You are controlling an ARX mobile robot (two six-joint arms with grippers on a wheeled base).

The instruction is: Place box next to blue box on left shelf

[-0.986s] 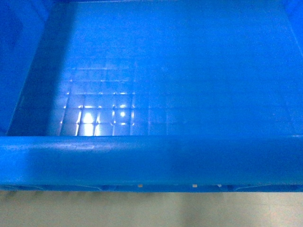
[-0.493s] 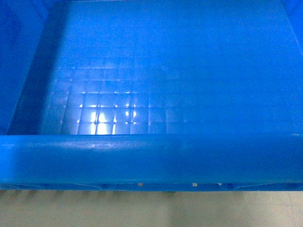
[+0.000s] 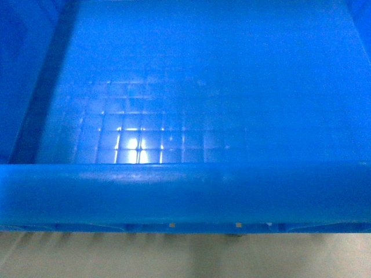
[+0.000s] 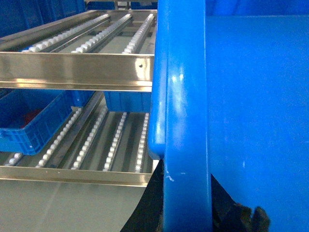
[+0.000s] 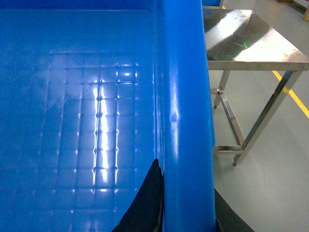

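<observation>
- Left gripper (image 4: 186,212) jaws straddling and clamping blue crate (image 3: 191,87) rim beside roller shelf (image 4: 77,67).
- Right gripper (image 5: 186,212) jaws clamping opposite rim, near steel worktop (image 5: 246,41).

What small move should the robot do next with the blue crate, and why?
Probably keep both claws clamped and carry the crate leftward toward the roller shelf. The left claw and right claw each straddle a side rim, so the crate is held up off the floor, not yet on the rollers. The lower level already holds another blue box.
</observation>
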